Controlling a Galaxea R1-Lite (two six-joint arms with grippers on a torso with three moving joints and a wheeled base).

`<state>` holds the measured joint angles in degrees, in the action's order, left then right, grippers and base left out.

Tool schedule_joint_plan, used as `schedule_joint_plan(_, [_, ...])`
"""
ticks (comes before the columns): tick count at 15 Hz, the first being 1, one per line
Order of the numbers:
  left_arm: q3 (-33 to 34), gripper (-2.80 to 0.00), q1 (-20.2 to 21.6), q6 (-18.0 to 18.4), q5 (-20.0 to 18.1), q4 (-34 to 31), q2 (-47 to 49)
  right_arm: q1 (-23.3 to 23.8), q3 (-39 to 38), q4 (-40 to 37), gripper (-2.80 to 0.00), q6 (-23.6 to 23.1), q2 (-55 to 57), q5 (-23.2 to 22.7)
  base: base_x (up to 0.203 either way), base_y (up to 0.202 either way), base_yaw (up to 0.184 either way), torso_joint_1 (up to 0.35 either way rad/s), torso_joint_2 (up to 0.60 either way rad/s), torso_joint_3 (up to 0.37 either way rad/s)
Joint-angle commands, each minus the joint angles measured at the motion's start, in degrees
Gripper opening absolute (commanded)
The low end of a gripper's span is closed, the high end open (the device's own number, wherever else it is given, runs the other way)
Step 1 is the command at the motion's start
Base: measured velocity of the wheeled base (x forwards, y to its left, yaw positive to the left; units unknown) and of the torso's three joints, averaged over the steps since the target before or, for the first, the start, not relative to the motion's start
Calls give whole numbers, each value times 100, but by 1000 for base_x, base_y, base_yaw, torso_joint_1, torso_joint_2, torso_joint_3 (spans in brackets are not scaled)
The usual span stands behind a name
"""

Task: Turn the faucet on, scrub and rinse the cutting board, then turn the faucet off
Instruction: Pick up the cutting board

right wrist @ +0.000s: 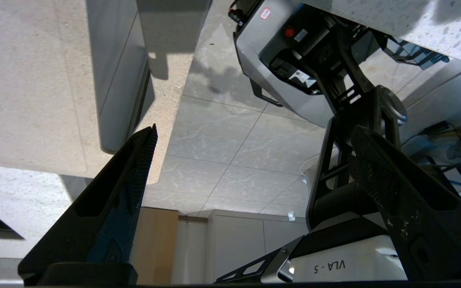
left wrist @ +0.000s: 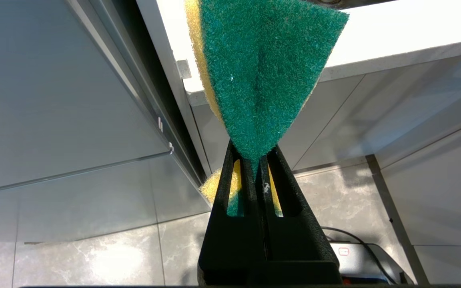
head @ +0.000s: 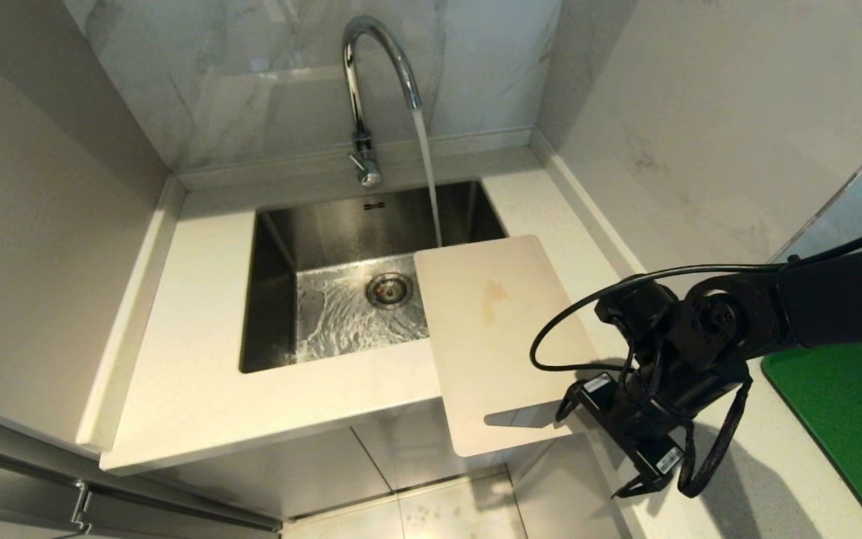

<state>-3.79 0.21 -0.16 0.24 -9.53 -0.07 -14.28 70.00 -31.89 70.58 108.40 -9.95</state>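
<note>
White stone countertop (head: pixel 191 374) surrounds the steel sink (head: pixel 281 247). Faucet (head: pixel 371 90) runs: step one done; scrubbing, rinsing and shutoff remain. Cutting board (head: pixel 494 337) bridges the sink's right rim, overhanging the counter front. Right gripper (head: pixel 637 468), jaws spread empty, sits beside it. Left gripper (left wrist: pixel 254 160) clamps a green scouring sponge (left wrist: pixel 262 72). Robot body reads "VLA-5".

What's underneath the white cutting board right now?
The cutting board lies across the sink's right rim and the counter; its near end overhangs the floor. The sink corner and counter strip beneath it are covered.
</note>
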Motion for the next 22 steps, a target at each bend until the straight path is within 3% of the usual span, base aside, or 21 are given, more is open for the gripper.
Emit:
schedule_joint_plan(1, [1, -280, -1, -2, 2, -5, 7, -5, -36, -11, 0, 43, 91, 4, 0, 0, 0, 0, 0, 0])
schedule_joint_plan(22, [1, -280, 6, -2, 2, -5, 7, -304, 198, 526, 0, 70, 885, 98, 0, 0, 0, 0, 0, 0])
